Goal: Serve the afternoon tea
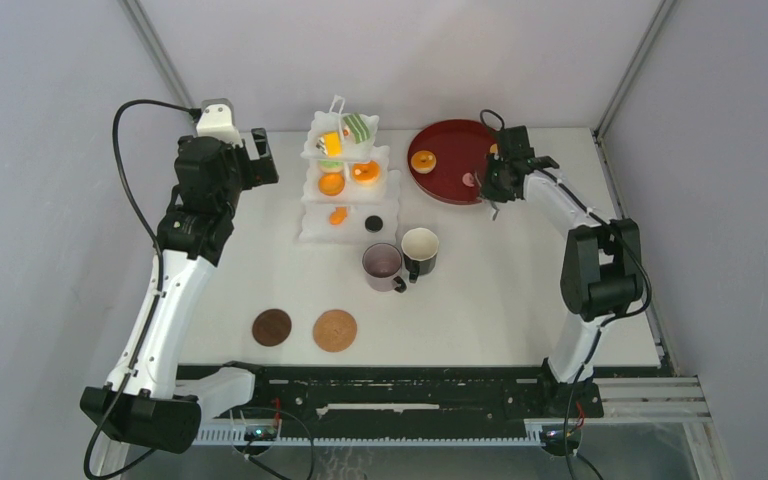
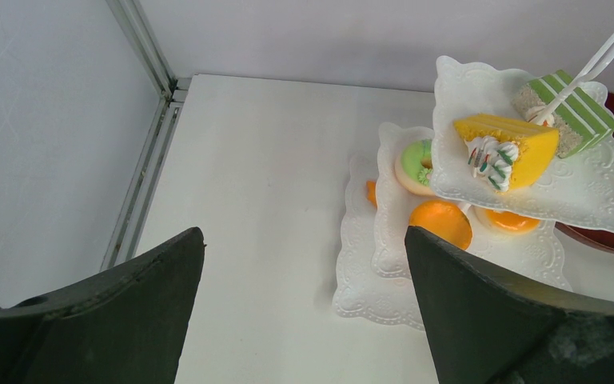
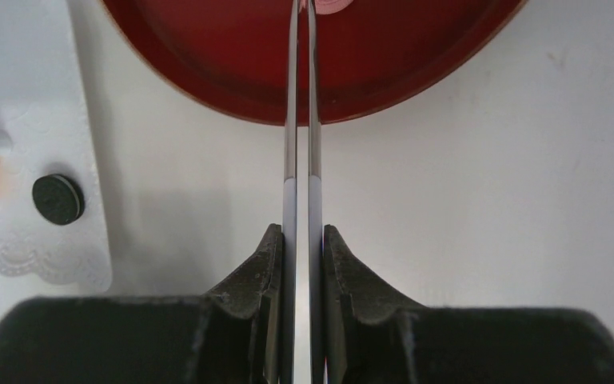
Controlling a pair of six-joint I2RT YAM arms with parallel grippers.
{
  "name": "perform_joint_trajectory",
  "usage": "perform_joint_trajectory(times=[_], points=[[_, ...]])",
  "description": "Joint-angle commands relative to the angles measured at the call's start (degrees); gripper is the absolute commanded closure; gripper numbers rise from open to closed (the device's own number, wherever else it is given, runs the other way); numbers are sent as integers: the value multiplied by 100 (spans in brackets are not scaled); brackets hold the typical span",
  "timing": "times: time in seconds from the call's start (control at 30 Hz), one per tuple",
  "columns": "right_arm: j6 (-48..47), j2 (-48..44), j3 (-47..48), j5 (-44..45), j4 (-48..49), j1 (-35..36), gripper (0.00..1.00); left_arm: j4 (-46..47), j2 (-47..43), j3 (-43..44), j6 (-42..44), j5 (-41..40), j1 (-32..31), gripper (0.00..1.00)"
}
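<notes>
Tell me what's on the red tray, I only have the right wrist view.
Observer: An orange pastry sits on the dark red tray's left part.
Operator: Are the mugs on coasters?
Observer: No. The mauve mug and black mug stand side by side mid-table; the dark coaster and the lighter coaster lie bare nearer the arms.
Operator: And the left gripper?
Observer: The left gripper is open, left of the white stand.
</notes>
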Motion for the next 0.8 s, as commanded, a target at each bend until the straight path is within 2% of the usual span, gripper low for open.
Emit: perform_joint_trajectory(times=[0.0, 0.13, 0.3, 0.37, 0.63, 0.77], points=[[-10, -355, 189, -116, 312, 42, 100, 184, -31, 63, 79, 13, 8, 0], [-149, -625, -75, -47, 471, -31, 98, 183, -13, 70, 67, 33, 10, 0], [-509, -679, -299, 459, 209, 93, 72, 182, -15, 68, 75, 28, 12, 0], [-598, -726, -441, 578, 186, 150, 65, 182, -20, 69, 89, 35, 9, 0], [-755, -686, -561, 763, 151, 332, 52, 183, -31, 81, 75, 59, 12, 0], [-802, -602, -493, 687, 224, 348, 51, 185, -13, 81, 66, 70, 7, 0]])
